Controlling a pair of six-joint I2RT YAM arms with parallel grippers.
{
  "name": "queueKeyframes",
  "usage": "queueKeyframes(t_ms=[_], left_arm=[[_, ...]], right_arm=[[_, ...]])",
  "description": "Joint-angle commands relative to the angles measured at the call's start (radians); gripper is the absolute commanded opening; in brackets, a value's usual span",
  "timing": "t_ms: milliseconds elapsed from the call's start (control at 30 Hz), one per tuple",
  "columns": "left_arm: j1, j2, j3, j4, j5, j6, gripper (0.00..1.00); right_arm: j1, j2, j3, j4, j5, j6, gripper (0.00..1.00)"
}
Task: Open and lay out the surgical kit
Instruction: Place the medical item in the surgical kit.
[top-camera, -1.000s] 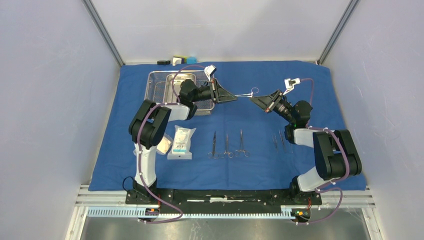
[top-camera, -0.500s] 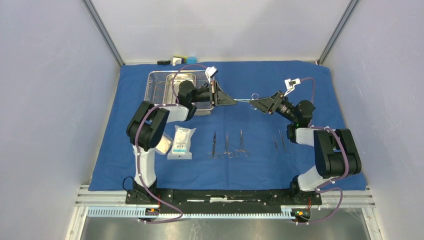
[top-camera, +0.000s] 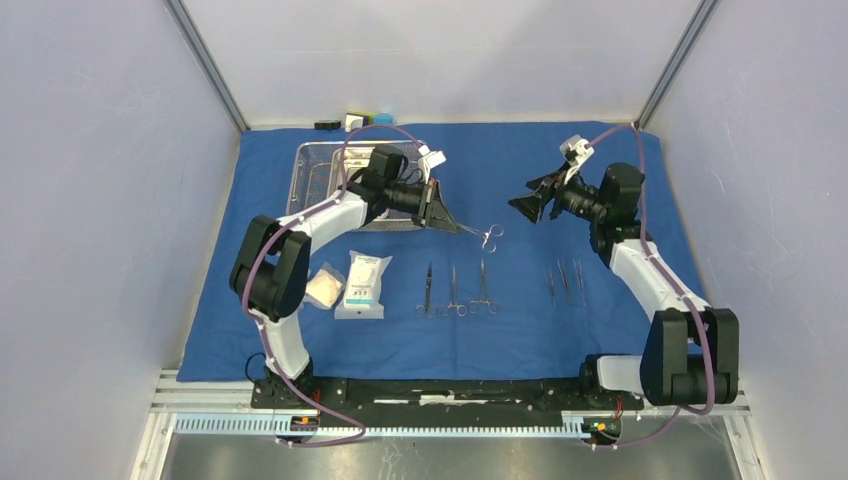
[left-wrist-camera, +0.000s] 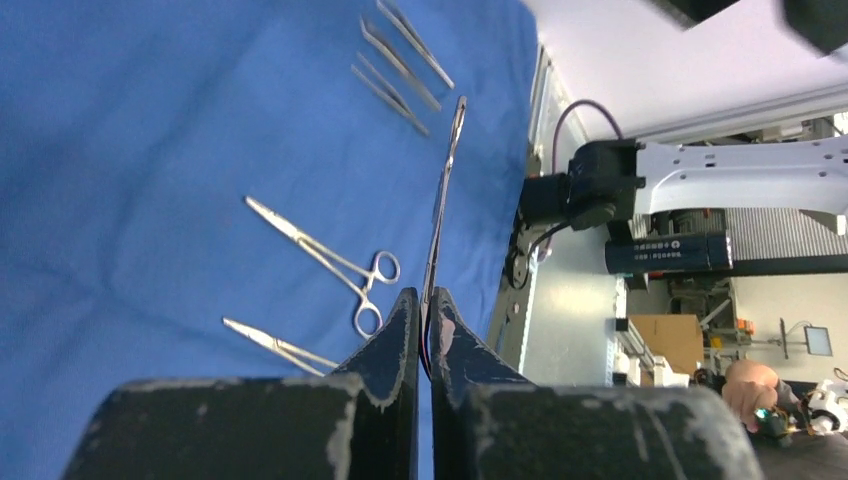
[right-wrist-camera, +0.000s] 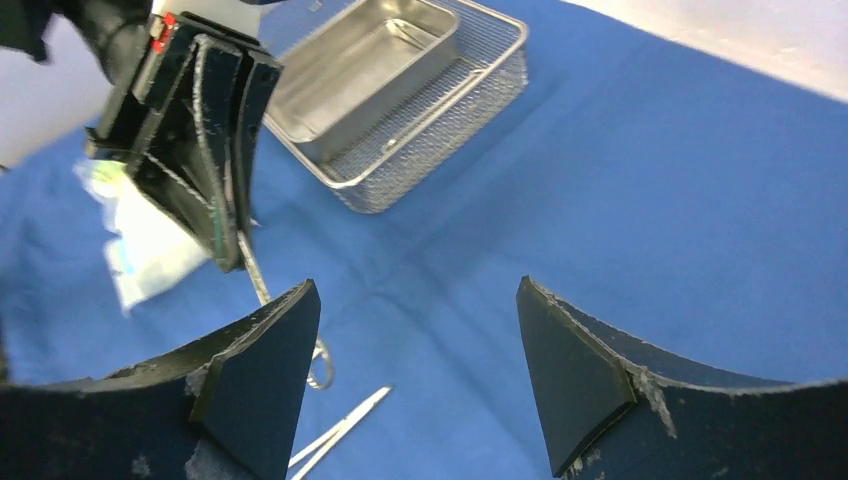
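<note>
The surgical kit's blue cloth (top-camera: 250, 300) lies spread over the table. My left gripper (top-camera: 455, 225) is shut on one end of a slim steel scissor-like instrument (top-camera: 488, 236), whose finger rings hang out to the right above the cloth. In the left wrist view the fingertips (left-wrist-camera: 412, 305) pinch that instrument (left-wrist-camera: 445, 170). My right gripper (top-camera: 518, 206) stands open to the right of it, with nothing between its fingers (right-wrist-camera: 265, 360). The wire-mesh basket (top-camera: 312, 178) with the steel pan (top-camera: 350, 158) sits at the back left. White and green packets (top-camera: 365, 283) lie front left.
Three instruments (top-camera: 455, 291) lie side by side at centre front. Three thinner ones (top-camera: 565, 281) lie to their right. Small black, white and blue blocks (top-camera: 355, 121) stand off the cloth at the back edge. Grey walls close in both sides.
My right gripper has opened, let go of the instrument and drawn back to the right. My left gripper kept hold and carried the instrument nearer and lower.
</note>
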Motion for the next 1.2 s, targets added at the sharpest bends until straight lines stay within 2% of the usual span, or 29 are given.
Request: queueKeyframes(t_ms=[0,133,233,400,700,1167], left_arm=[[-0.010,-0.005,0.089,-0.394,-0.039,0.250,0.02],[-0.030,0.008,0.146,-0.492,-0.058,0.267,0.02],[-0.039,0.030,0.178,-0.507,-0.044,0.206,0.02],[-0.062,0.076,0.220,-0.508,-0.023,0.115,0.02],[-0.082,0.107,0.263,-0.496,-0.038,0.032,0.02],[-0.113,0.131,0.290,-0.514,-0.073,0.024,0.02]], right_arm=[[0.068,-0.081,0.131,-0.462,0.165,-0.463,0.78],[0.205,-0.152,0.108,-0.539,0.338,-0.609,0.73],[0.291,-0.170,0.093,-0.546,0.420,-0.644,0.72],[0.385,-0.148,0.125,-0.610,0.480,-0.691,0.73],[0.493,-0.114,0.112,-0.650,0.551,-0.734,0.73],[0.563,-0.026,0.144,-0.657,0.601,-0.738,0.54]])
